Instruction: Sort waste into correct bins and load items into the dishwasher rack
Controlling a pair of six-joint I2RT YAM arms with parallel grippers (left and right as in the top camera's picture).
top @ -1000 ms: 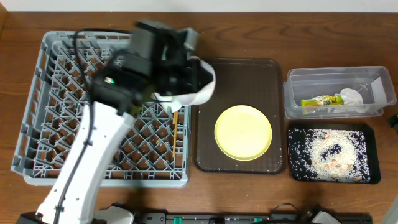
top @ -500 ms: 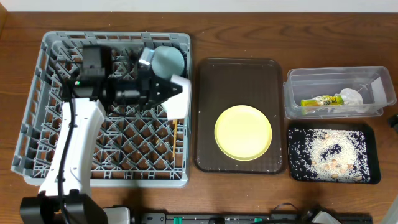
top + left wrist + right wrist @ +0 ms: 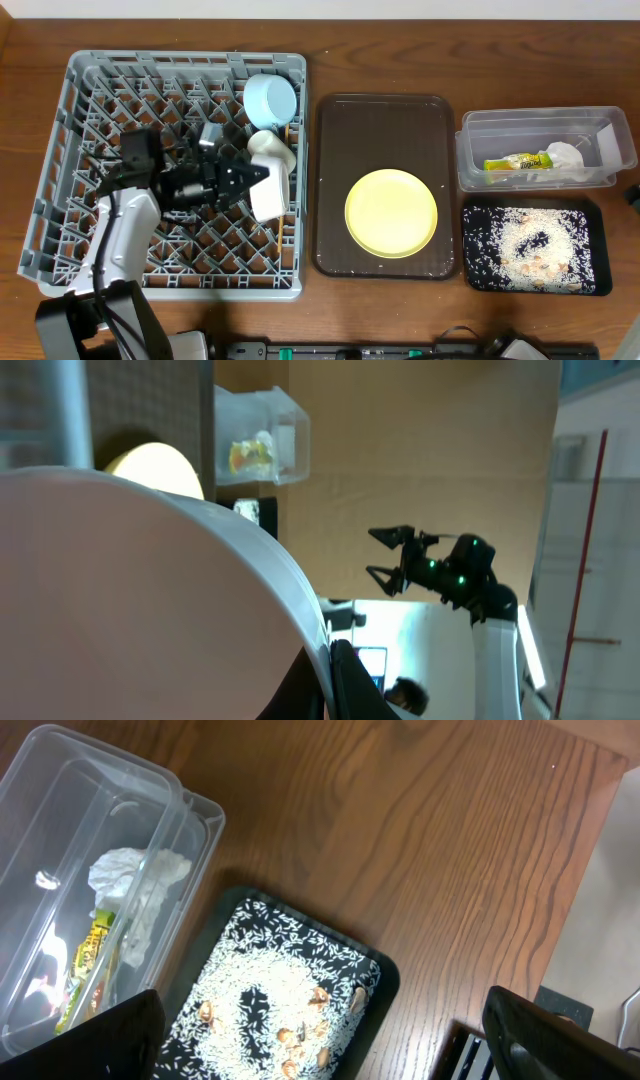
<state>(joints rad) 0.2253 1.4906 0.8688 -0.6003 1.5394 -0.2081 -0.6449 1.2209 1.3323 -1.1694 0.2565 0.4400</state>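
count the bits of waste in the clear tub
2: the yellow-green wrapper lies in the middle, the crumpled white napkin at its right end. More could hide under the napkin.

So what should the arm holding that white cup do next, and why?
Probably ease the white cup down onto the pegs of the dishwasher rack before letting go. The left gripper is shut on it at the rack's right side, just below the light-blue bowl in the overhead view, and I cannot tell that it is seated yet.

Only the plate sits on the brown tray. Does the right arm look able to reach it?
Probably yes: the right gripper is open and empty, and nothing covers the yellow plate.
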